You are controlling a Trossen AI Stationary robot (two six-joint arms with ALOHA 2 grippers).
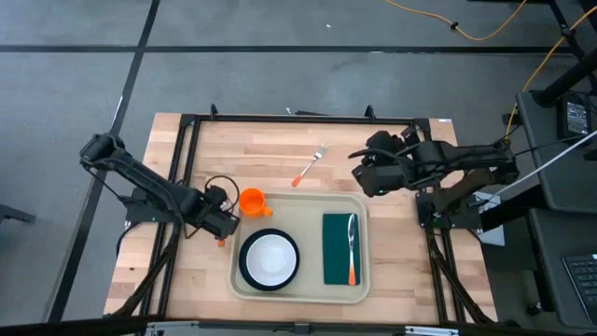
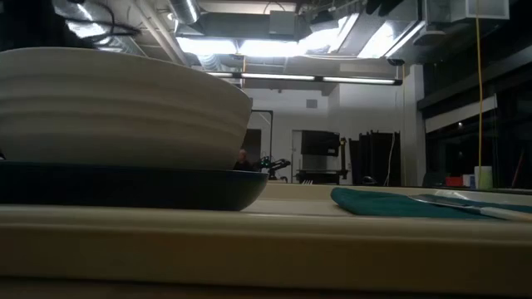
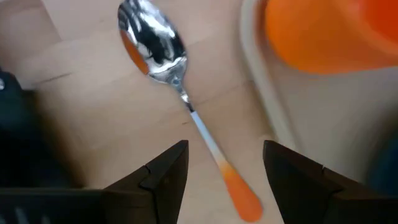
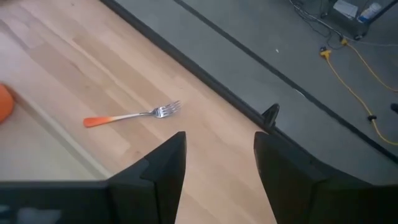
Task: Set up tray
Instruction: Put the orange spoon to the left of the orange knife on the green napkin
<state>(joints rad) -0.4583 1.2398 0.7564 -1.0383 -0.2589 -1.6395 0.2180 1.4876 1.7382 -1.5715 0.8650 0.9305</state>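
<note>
The left hand (image 3: 225, 163) sits low over the counter (image 1: 280, 140) with its fingers spread and nothing between them; a spoon (image 3: 180, 102) with an orange handle lies just ahead of it on the wood, the handle running down into the gap between the fingertips without touching either. Just beyond that hand, on its tray side, stands an orange cup (image 1: 252, 201) at the tray's corner. The tray (image 1: 312, 202) lies flat on the counter between the two hands, nearer the left one, carrying a white bowl on a dark plate (image 1: 270, 259) and, farther toward the right hand, a green napkin (image 1: 339, 247) with an orange-handled utensil (image 1: 352, 250) on it. I judge the tray stiff, light and smooth plastic with a low rim, so it should slide easily and is best pinched at the rim along a bare edge, away from the bowl. Loaded, it would tip if lifted by one corner. Ahead of the right hand (image 4: 216, 155), a fork (image 4: 132, 115) lies alone on the wood, its handle end just off the tray's far rim. That hand hovers off the tray's far corner, released and holding nothing. The spoon and fork look like the pieces left to place, and both are thin, hard and slippery, lying flat, so a grip across the handle seems surest.
</note>
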